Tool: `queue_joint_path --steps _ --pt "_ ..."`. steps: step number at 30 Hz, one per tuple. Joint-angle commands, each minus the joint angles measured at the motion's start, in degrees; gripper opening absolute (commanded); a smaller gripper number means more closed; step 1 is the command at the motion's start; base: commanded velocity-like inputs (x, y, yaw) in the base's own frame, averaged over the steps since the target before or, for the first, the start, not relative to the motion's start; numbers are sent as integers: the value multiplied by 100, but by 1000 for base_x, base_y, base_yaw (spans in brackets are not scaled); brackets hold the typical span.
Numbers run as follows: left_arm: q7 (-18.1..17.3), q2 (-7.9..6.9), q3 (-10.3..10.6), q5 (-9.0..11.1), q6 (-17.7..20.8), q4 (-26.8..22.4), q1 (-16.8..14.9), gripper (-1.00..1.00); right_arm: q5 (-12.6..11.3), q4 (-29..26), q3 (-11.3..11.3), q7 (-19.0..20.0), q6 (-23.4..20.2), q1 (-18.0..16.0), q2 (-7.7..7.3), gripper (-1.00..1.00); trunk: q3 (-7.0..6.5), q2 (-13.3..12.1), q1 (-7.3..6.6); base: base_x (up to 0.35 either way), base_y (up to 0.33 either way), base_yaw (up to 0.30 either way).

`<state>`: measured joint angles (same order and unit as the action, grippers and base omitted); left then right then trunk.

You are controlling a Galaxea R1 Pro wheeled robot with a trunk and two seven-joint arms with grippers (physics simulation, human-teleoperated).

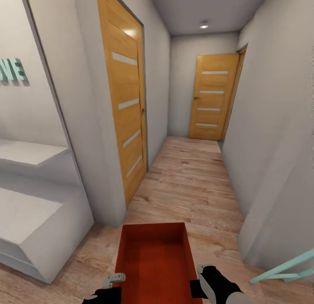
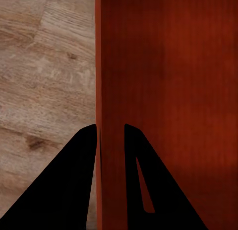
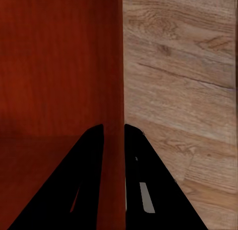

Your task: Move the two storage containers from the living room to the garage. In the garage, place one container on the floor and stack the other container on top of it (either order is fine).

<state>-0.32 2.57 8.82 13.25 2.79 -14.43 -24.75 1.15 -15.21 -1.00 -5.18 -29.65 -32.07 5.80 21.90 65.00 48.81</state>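
Overhead, one storage container (image 1: pixel 153 262), two tools (image 1: pixel 114 283) (image 1: pixel 201 281) clamping walls, two doors (image 1: pixel 126 98) (image 1: pixel 213 96)

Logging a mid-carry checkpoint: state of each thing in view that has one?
storage container: held up over the wood-plank floor, topless, nothing inside
left gripper: jaws shut on the container's wall
right gripper: jaws shut on the opposite wall
near door: closed
far door: open
ceiling light: on
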Motion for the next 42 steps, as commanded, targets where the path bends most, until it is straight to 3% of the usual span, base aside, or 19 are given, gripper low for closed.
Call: queue_joint_path --steps 1,42 --pt "23 -10 129 90 -191 -34 -3 -100 -132 10 92 -19 -164 -1 -201 -100 4 3 3 321 10 -230" --pt "23 -10 129 90 -191 -34 -3 -100 -132 10 92 -19 -164 -1 -199 -100 -8 3 3 305 -46 -121"
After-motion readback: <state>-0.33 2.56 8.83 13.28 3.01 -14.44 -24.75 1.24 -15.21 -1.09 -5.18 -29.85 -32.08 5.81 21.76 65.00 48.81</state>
